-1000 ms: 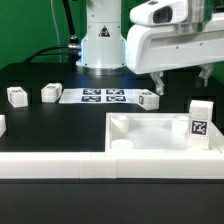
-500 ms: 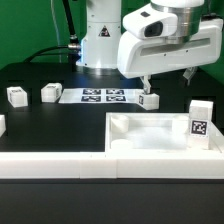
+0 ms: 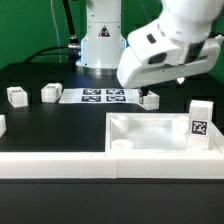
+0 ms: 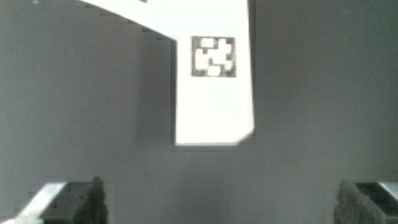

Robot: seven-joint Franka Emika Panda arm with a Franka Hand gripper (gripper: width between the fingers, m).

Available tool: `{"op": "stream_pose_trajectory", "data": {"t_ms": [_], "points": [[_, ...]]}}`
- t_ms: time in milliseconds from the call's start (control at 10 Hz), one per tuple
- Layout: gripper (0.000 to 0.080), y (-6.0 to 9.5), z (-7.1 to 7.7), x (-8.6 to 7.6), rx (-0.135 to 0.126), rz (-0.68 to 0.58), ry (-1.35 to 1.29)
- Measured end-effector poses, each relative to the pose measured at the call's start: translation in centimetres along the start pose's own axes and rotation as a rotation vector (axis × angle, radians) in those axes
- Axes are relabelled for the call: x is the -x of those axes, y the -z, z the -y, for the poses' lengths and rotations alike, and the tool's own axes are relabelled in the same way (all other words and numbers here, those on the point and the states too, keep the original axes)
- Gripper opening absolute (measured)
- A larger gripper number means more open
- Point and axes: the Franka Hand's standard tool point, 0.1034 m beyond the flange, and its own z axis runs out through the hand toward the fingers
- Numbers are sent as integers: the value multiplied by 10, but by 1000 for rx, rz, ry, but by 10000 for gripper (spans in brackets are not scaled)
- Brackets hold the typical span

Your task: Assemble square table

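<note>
The square table slab (image 3: 150, 137) is lying at the front right of the black tabletop (image 3: 60, 122), just behind the long low wall (image 3: 55, 160) running along the front edge. A tagged leg (image 3: 200, 120) is standing upright at the slab's right side. A second leg (image 3: 150, 99) is sitting just beside the marker board (image 3: 100, 96) toward the back edge. A third leg (image 3: 50, 92) and a fourth leg (image 3: 17, 96) are resting toward the back left. The gripper (image 4: 222, 203) is hovering over the second leg, its fingers (image 4: 71, 200) spread wide and gripping nothing.
</note>
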Motion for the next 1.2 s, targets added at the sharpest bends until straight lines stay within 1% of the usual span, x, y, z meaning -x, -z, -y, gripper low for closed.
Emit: {"op": "stream_pose_trajectory", "data": {"t_ms": [100, 300, 400, 500, 600, 700, 800, 900, 1200], "points": [[649, 0, -1, -4, -5, 53, -2], [649, -6, 1, -1, -25, 189, -3], [649, -6, 1, -4, -20, 193, -2], [649, -7, 2, -3, -8, 195, 1], [649, -9, -1, -2, -11, 194, -4], [649, -10, -5, -3, -3, 184, -1], [649, -10, -11, -2, 36, 167, 26], [649, -12, -13, 0, 47, 167, 28], [649, -12, -14, 0, 44, 168, 24]]}}
